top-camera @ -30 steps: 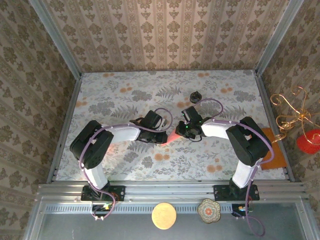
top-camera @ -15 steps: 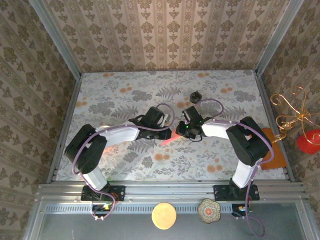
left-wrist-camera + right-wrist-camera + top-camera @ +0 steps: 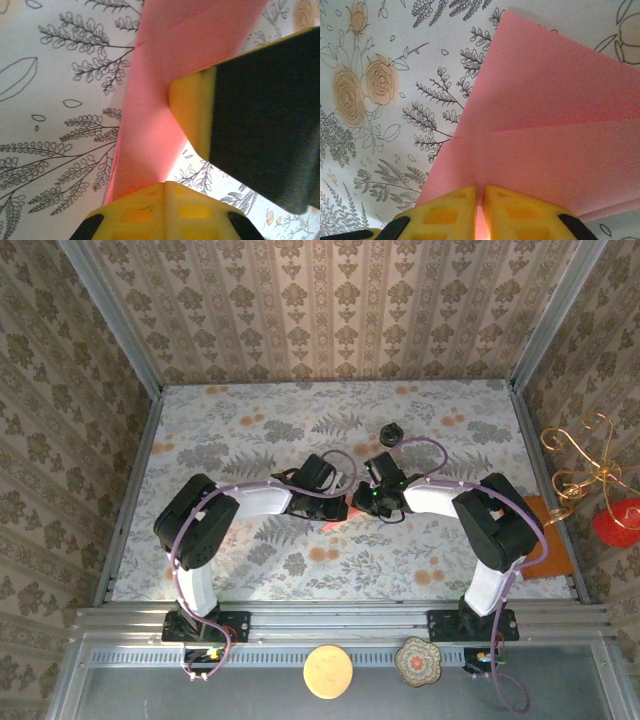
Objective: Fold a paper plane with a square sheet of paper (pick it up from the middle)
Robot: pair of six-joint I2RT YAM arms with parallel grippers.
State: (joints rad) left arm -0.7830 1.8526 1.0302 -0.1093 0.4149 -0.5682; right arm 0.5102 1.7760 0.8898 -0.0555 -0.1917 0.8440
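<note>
The pink sheet of paper [image 3: 545, 125] is folded, with creases and layered flaps. It lies on the floral tablecloth [image 3: 250, 440] near the middle. In the top view only a small pink tip of the paper [image 3: 333, 525] shows below the two grippers. My left gripper [image 3: 165, 184] is shut over the paper's [image 3: 150, 130] narrow end, and my right gripper [image 3: 480, 187] is part open at its edge. The two meet tip to tip, left gripper [image 3: 341, 508] against right gripper [image 3: 358, 504]. A right finger [image 3: 200, 115] presses the paper in the left wrist view.
A small dark-lidded jar [image 3: 390, 433] stands behind the grippers. An orange sheet [image 3: 556, 532] lies at the table's right edge, beside a gold wire ornament [image 3: 585, 465] and a red object [image 3: 617, 522]. Metal frame rails [image 3: 130, 500] border the table.
My left arm has swung right, up to the right gripper, and its closed jaws slide over the pink paper. The right gripper has kept its place.
</note>
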